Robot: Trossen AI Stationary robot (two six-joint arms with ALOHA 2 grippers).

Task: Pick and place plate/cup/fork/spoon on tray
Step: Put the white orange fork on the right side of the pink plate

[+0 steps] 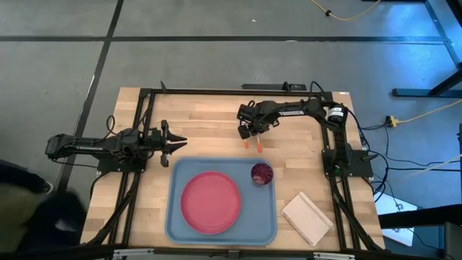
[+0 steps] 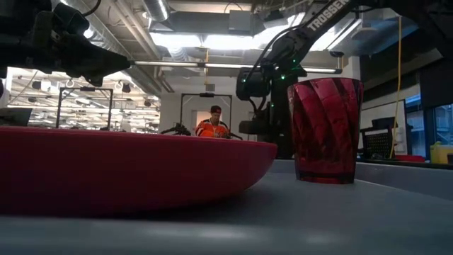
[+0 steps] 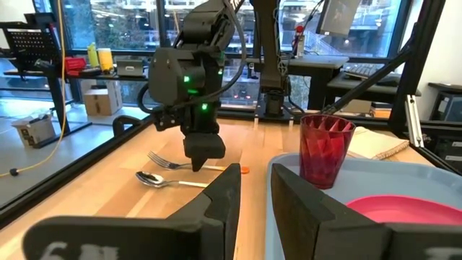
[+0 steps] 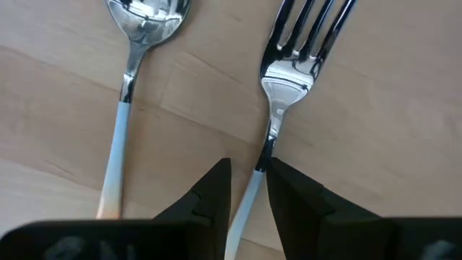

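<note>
The right gripper (image 4: 249, 189) hangs low over the bare wood near the table's far edge, its fingers slightly spread with the fork (image 4: 289, 79) handle running up between them, not yet pinched. The spoon (image 4: 137, 65) lies just beside the fork, roughly parallel to it. The plate (image 1: 210, 201) already sits on the tray (image 1: 177, 173) toward the tray's left side, and the cup (image 1: 261, 174) stands upright in the tray's far right corner. Fork and spoon both lie on the wood between the table's far edge and the tray.

The main risk is the thin, slick handle: if the fingers close off-centre, or too high, the fork could pivot or slip out flat. With the spoon so near, a finger could also nudge it or catch it in the same pinch. A loose grip during the carry might let the fork swing and strike the cup, tipping it.

The left gripper (image 3: 253, 202) waits by the table's left edge, just off the tray's far left corner, fingers a little apart and empty
</note>
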